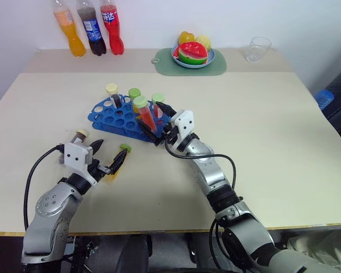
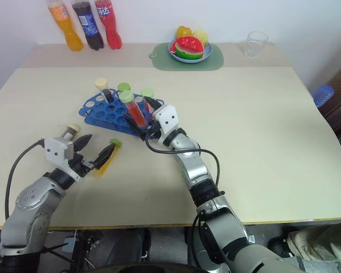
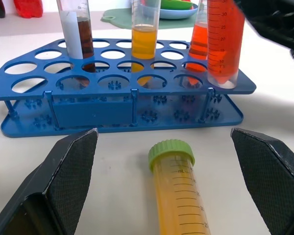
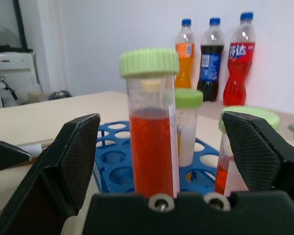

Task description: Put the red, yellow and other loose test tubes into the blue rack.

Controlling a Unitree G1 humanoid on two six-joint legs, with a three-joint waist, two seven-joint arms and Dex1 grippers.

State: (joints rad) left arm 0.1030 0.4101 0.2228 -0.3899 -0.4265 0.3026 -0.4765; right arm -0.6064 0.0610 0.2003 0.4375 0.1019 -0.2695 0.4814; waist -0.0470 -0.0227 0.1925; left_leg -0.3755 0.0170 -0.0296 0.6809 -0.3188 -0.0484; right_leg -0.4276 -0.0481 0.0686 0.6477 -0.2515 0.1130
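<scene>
Bright blue rack [image 1: 116, 116]; red tube [image 1: 145, 116], green cap; yellow-orange tube [image 3: 179, 196], green cap.

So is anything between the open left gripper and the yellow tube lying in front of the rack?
Nothing visible. The yellow tube lies on the table between the spread fingers of the left gripper, cap toward the blue rack; bare table separates tube and rack.

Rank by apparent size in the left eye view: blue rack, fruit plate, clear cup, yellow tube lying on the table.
1. blue rack
2. fruit plate, farther back, so likely understated
3. clear cup
4. yellow tube, partly hidden by the left gripper, so its rank against the cup is unsure
</scene>
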